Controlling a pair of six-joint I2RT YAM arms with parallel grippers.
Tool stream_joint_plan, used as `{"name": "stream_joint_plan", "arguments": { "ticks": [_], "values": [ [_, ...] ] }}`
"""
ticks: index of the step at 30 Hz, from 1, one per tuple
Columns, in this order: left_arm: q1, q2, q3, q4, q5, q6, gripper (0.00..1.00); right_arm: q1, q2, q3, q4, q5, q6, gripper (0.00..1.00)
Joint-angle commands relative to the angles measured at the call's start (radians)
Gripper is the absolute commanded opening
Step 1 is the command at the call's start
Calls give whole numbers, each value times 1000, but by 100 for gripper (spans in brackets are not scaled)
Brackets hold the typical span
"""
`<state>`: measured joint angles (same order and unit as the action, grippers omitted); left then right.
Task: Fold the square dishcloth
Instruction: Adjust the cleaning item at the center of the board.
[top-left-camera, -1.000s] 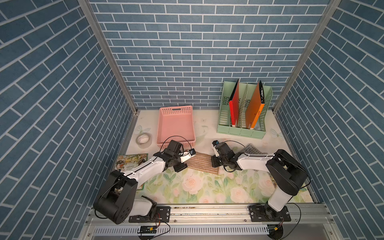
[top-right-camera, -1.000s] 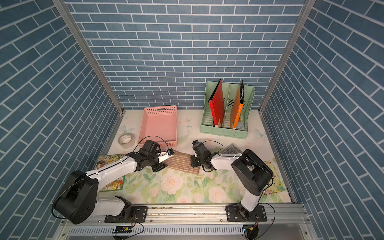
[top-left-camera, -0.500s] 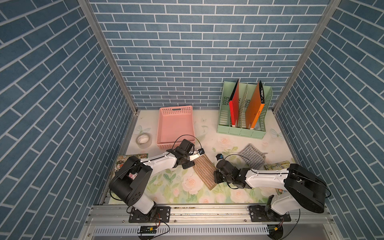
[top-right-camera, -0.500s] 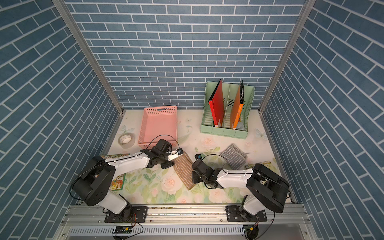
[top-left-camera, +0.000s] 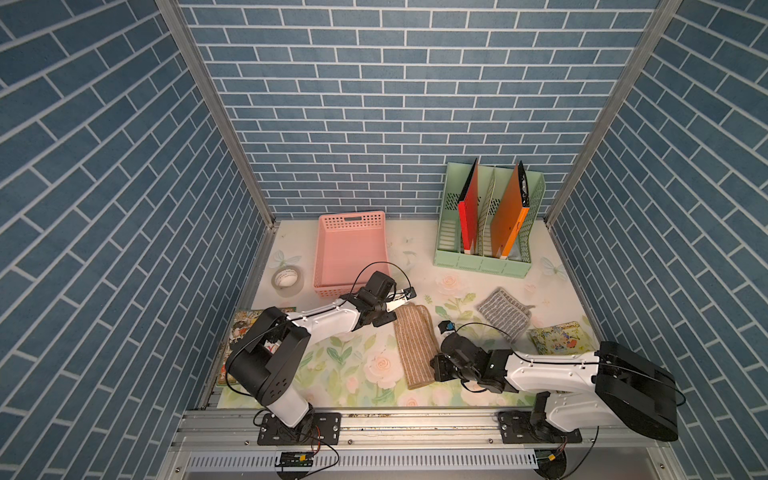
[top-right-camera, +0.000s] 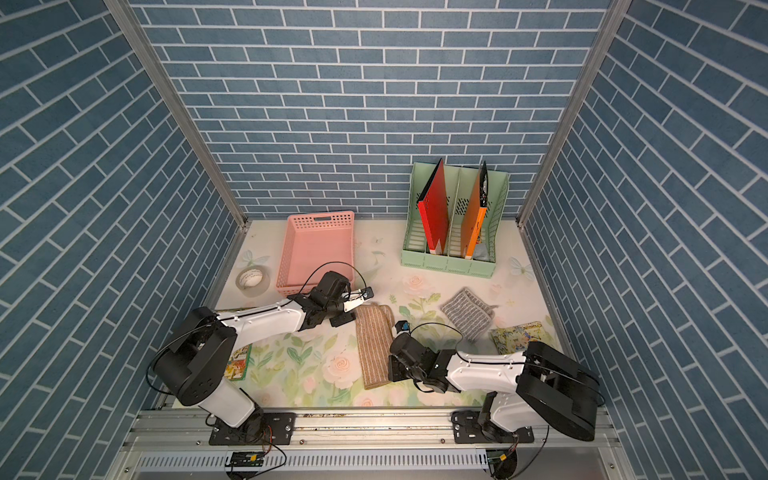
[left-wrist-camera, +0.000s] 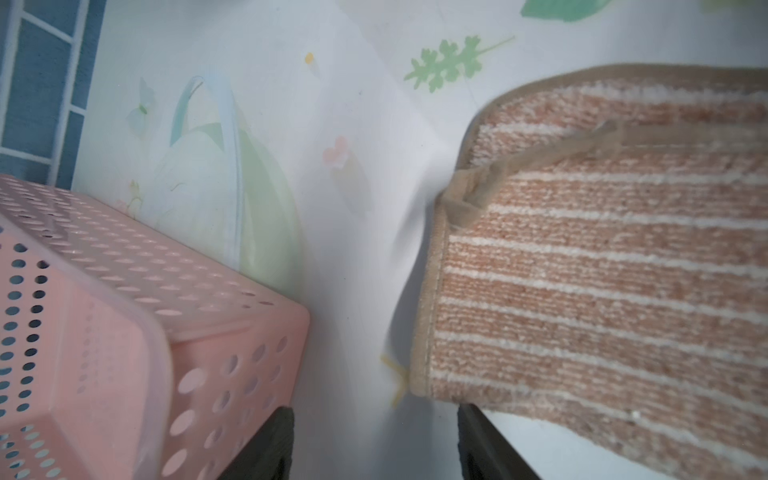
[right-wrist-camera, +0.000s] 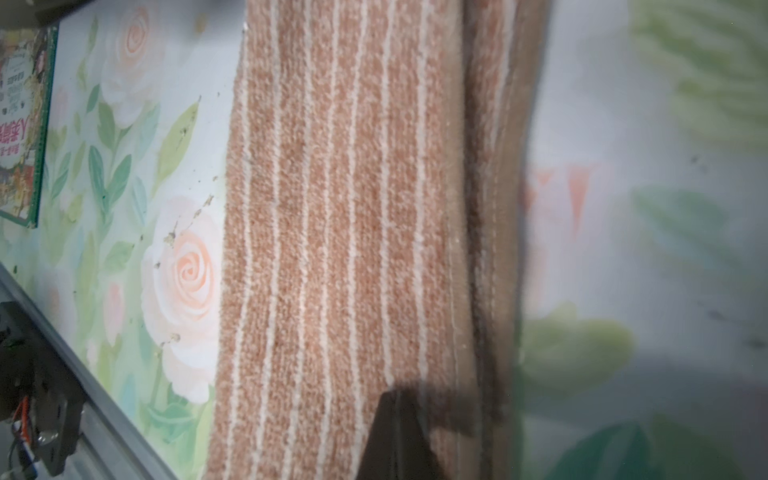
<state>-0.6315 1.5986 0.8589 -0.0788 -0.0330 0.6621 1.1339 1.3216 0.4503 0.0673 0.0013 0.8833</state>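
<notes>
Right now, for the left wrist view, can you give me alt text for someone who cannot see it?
A tan striped dishcloth with a hanging loop at its edge lies on the floral table cover, just ahead of the open left gripper, which holds nothing. A pink perforated basket stands nearby, apart from the cloth.

We find the white-shelled, black-jointed left arm stretched low and forward from its base, forearm close to level. Its black-and-white left gripper points away from the base and toward the right arm's side. The jaws stand well apart with nothing between them, and the left wrist view shows both dark fingers separated. The matching white-and-black right arm lies low, reaching across toward the left arm's side. Its black right gripper is closed, with the fingertips pressed together.
</notes>
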Motion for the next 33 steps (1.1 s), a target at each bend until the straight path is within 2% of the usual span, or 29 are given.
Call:
{"name": "stream_joint_plan", "arguments": {
  "ticks": [1,3,5,9,12,16,19,23,27,33],
  "values": [
    [4,-64,19,-59,17,7,69,-9,-58,138,-111,-29,-72,9],
    [17,-101,8,-106,39,21,71,-46,-57,217,-155,-18,-124,16],
    [42,-135,1,-149,73,22,72,-115,-17,275,-156,-45,-164,17],
    [111,-208,-9,-207,153,14,72,-228,152,375,-88,-156,-227,15],
    [138,-260,-23,-239,178,18,72,-256,309,474,-45,-247,-268,13],
    [148,-303,-39,-261,198,18,73,-300,467,566,-34,-287,-280,11],
    [145,-303,-44,-274,217,16,73,-365,528,559,-7,-286,-267,9],
    [121,-271,-59,-245,226,2,74,-446,543,476,79,-322,-247,7],
    [50,-221,-80,-133,208,-39,72,-463,558,436,119,-361,-250,6],
    [-12,-33,37,-1,189,-120,68,-465,515,409,135,-408,-251,7]
  ]
}}
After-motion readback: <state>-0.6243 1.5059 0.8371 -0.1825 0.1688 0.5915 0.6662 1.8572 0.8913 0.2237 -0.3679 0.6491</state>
